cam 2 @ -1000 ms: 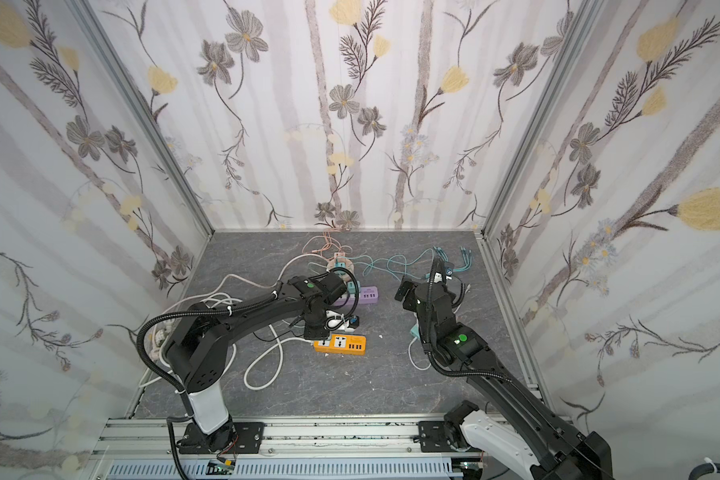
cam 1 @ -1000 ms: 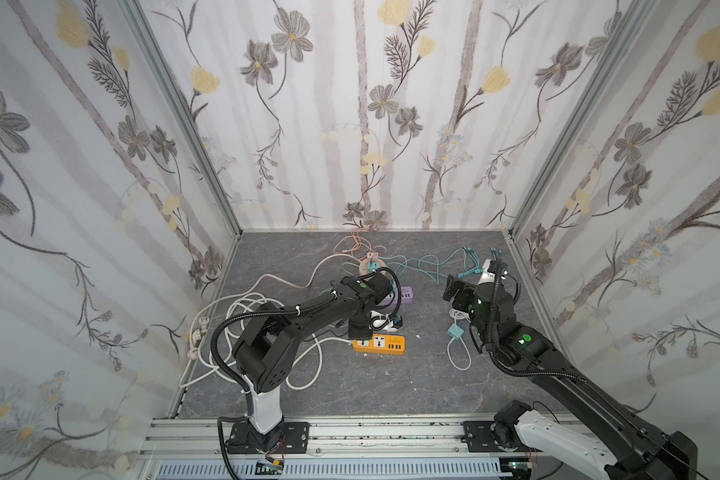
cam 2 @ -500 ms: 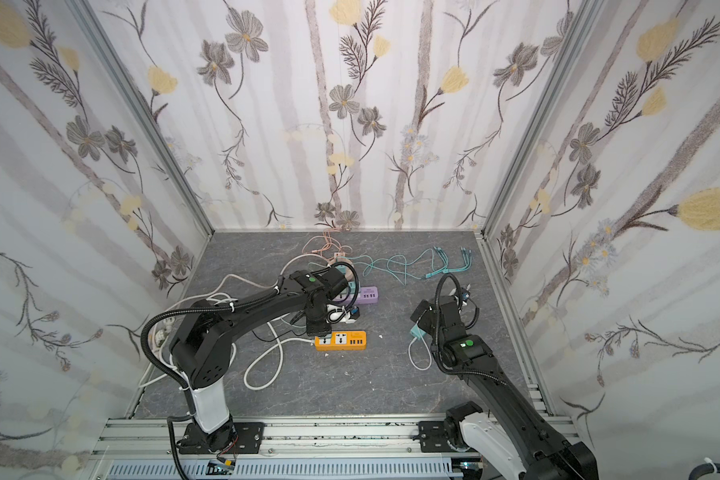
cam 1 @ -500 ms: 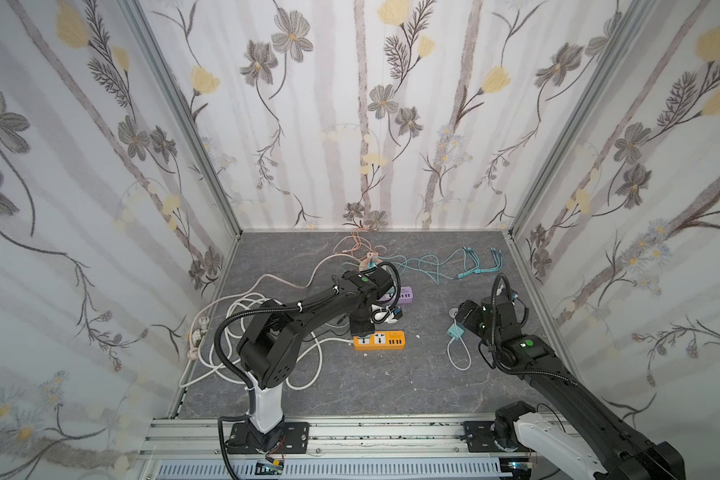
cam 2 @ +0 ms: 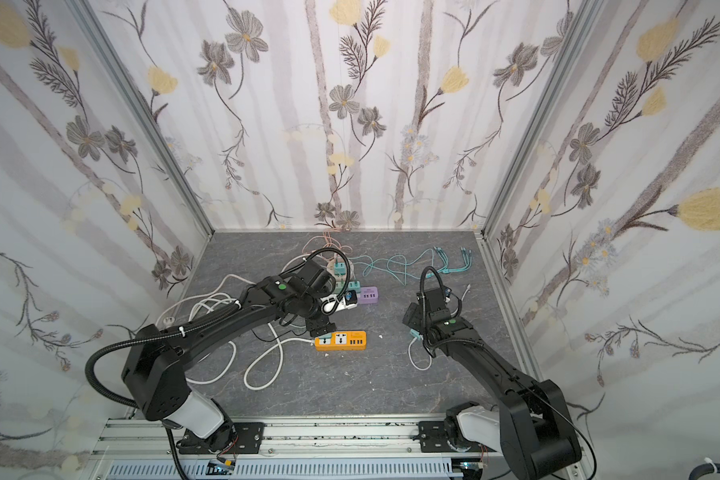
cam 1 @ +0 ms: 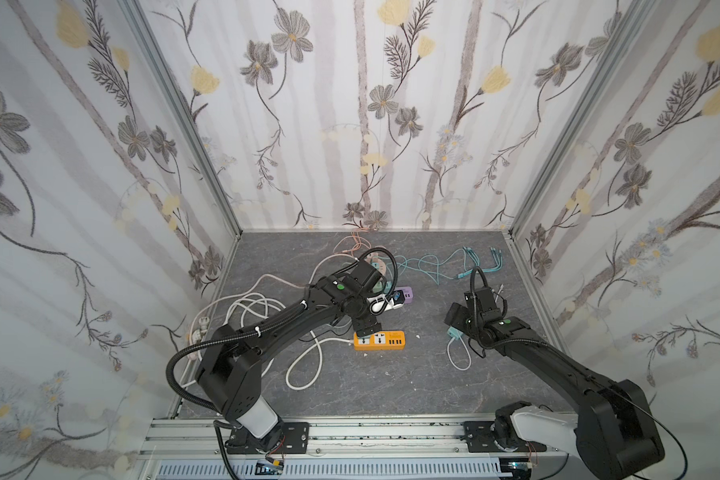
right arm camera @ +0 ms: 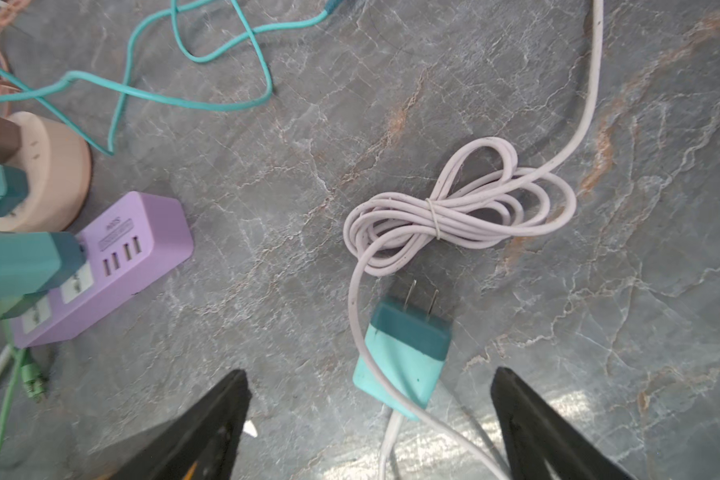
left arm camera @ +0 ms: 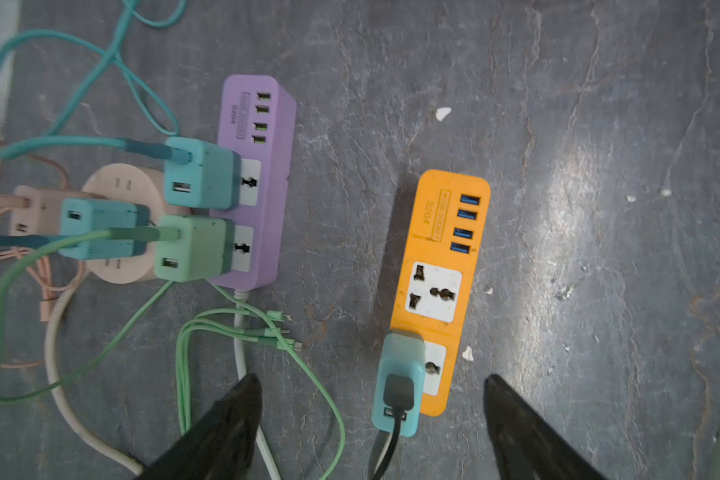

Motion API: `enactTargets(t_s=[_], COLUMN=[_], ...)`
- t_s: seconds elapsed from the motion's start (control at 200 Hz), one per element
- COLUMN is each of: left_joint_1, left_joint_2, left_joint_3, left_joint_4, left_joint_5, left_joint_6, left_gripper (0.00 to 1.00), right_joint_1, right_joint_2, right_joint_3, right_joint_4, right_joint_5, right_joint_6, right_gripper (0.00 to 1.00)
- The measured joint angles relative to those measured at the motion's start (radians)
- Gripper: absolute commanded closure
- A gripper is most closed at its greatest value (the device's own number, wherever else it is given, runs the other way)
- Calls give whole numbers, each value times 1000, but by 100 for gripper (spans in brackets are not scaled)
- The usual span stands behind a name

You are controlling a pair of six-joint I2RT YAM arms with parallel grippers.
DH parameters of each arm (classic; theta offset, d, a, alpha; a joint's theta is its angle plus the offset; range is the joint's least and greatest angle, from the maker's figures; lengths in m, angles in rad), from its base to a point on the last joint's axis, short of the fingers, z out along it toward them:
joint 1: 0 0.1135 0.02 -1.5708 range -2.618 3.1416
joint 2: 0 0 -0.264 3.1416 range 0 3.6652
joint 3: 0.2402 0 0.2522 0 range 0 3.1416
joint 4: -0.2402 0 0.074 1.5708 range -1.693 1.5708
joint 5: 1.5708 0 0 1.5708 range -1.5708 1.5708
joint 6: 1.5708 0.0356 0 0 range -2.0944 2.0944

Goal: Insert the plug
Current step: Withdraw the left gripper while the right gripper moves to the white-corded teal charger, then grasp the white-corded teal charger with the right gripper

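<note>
Teal plug flat, prongs and axis toward coiled cable (seemingly), both jaws released.

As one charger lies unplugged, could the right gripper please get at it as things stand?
Probably yes: the right gripper hangs open above the teal charger, with nothing blocking the way. Only a white cable drapes across the charger's body.

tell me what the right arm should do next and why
Probably lower the right gripper and close on the teal plug: it lies loose on the floor, prongs bare, below its open jaws, while the orange strip has one socket free.
</note>
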Motion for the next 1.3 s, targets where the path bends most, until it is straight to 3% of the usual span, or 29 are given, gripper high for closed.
enactTargets(t_s=[0.155,0.25,0.32,0.41,0.704,0.944,1.104,1.299], left_joint_1=[35,53,74,113,161,167,172,177], left_joint_2=[-94,-145,-168,-199,-245,-245,-245,-230], left_joint_3=[-118,-201,-222,-228,-252,-233,-217,-195], left_joint_4=[219,356,415,492,568,536,510,467], left_joint_5=[-18,-104,-161,-215,-291,-321,-333,-317], left_joint_6=[-122,-190,-248,-337,-516,-559,-576,-584], left_gripper=[0,0,0,0,0,0,0,0], right_joint_1=[0,0,0,4,51,148,207,232], right_joint_2=[101,138,158,171,168,143,130,10], right_joint_3=[36,35,36,37,31,14,12,-13], right_joint_4=[9,18,20,36,45,58,58,84], right_joint_5=[7,7,7,14,38,29,-6,-96], right_joint_6=[-17,-17,-17,-16,3,-3,-19,-79], right_gripper=[35,45,47,61,87,100,100,100])
